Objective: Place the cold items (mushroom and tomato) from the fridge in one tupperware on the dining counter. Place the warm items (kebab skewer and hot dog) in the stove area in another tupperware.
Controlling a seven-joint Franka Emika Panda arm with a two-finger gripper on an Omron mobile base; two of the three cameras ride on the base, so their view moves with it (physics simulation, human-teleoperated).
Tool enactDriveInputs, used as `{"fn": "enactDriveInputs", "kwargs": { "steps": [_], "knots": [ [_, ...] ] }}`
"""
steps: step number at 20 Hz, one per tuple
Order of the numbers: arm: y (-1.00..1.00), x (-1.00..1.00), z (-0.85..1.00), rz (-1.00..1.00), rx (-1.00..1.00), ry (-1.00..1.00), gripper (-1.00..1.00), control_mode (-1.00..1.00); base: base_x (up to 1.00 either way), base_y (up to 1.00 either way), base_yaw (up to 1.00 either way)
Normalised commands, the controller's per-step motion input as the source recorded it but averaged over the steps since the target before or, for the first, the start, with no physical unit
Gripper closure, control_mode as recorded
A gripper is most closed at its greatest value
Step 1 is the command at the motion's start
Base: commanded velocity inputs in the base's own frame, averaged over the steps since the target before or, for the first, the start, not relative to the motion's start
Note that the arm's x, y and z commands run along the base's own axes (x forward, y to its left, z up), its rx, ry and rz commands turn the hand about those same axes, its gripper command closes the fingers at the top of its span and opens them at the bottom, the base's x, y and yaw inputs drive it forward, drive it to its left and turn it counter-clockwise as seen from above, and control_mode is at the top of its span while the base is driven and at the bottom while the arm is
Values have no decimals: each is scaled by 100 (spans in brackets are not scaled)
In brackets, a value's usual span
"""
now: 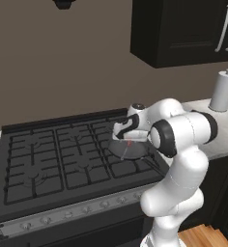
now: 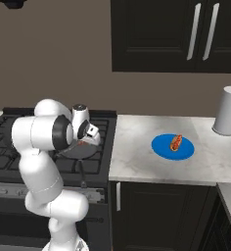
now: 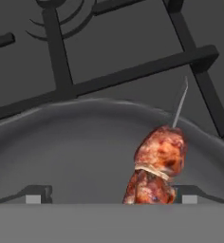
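Observation:
A browned kebab skewer [image 3: 159,163] with a thin metal tip lies in a grey pan [image 3: 76,152] on the stove's right front burner. My gripper [image 3: 111,200] hangs open just above the pan, its fingertips [image 3: 34,199] standing wide on either side of the meat without touching it. From the base views, the gripper [image 1: 129,143] [image 2: 81,143] points down into the pan [image 1: 135,153] [image 2: 88,152]. A hot dog [image 2: 176,142] rests on a blue plate [image 2: 161,149] on the counter right of the stove. Mushroom, tomato and tupperware are out of view.
The black gas stove [image 1: 48,164] has raised grates around the pan, whose handle [image 2: 82,175] points toward the front edge. A paper towel roll [image 2: 228,110] [image 1: 223,91] stands at the back of the grey counter [image 2: 137,147]. Dark wall cabinets [image 2: 176,34] hang overhead.

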Motion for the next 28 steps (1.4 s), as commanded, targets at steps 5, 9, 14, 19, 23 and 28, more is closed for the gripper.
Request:
{"fn": "enactDriveInputs", "kwargs": {
  "steps": [5, 9, 14, 19, 23, 28],
  "knots": [
    [-26, 0, -43, -14, 0, 3, 100, -100, 0, 0, 0],
    [-17, 0, -27, -16, 0, 0, 100, -100, 0, 0, 0],
    [-13, -4, -11, -23, 6, 0, 100, -100, 0, 0, 0],
    [0, -25, 12, -11, 5, -5, 100, -100, 0, 0, 0],
    [0, -28, 81, -2, 4, -5, 100, -100, 0, 0, 0],
    [-30, -62, 100, 0, 11, 0, 100, -100, 0, 0, 0]
  ]
}}
